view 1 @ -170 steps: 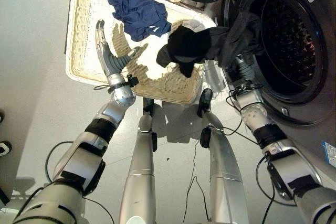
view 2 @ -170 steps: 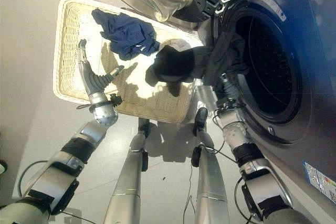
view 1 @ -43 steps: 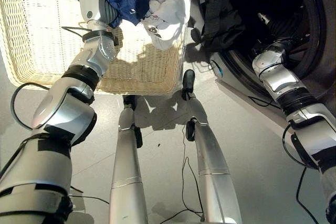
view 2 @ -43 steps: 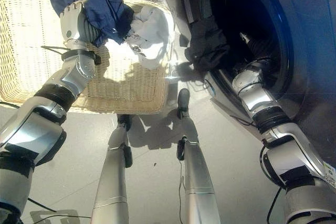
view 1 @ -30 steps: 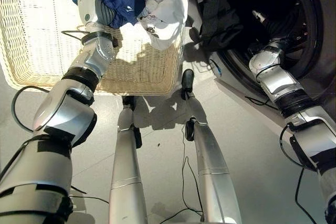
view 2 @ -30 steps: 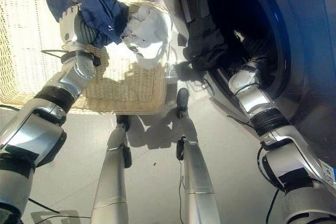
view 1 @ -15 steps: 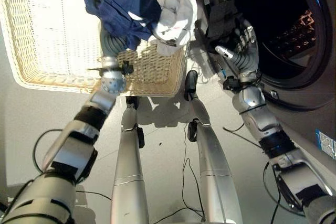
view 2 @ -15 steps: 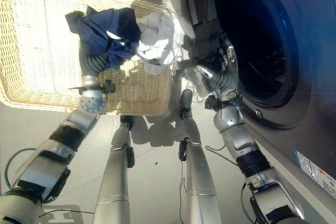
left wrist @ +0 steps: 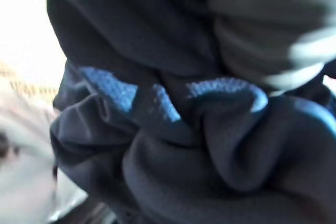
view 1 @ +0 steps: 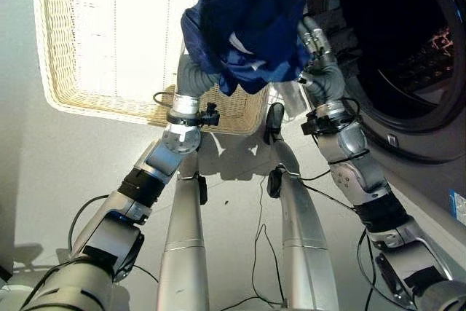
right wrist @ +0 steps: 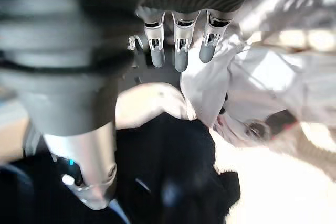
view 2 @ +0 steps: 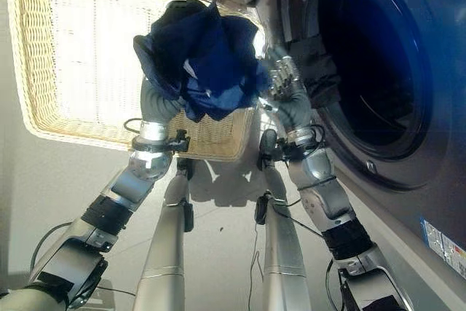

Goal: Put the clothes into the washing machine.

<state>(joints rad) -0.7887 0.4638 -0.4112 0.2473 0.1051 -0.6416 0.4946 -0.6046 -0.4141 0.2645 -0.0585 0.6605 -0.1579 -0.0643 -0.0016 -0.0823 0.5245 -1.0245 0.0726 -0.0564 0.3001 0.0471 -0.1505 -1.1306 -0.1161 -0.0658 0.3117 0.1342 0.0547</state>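
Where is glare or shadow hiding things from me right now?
Left eye view: strong light bleaches the wicker basket floor white, and the washing machine drum is nearly black inside. Right wrist view: the white cloth glares. Left wrist view: the blue garment sits mostly in shade.

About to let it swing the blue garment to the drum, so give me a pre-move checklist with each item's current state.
1. Blue garment lifted clear of the wicker basket: ok.
2. Left hand's hold on the garment, fingers hidden in the cloth: cannot tell.
3. Washing machine opening open and unblocked: ok.
4. Right hand empty, fingers straight, beside the garment: ok.
5. Dark cloth hangs over the drum's rim, not fully inside: not ok.
6. White garment left behind: not ok.
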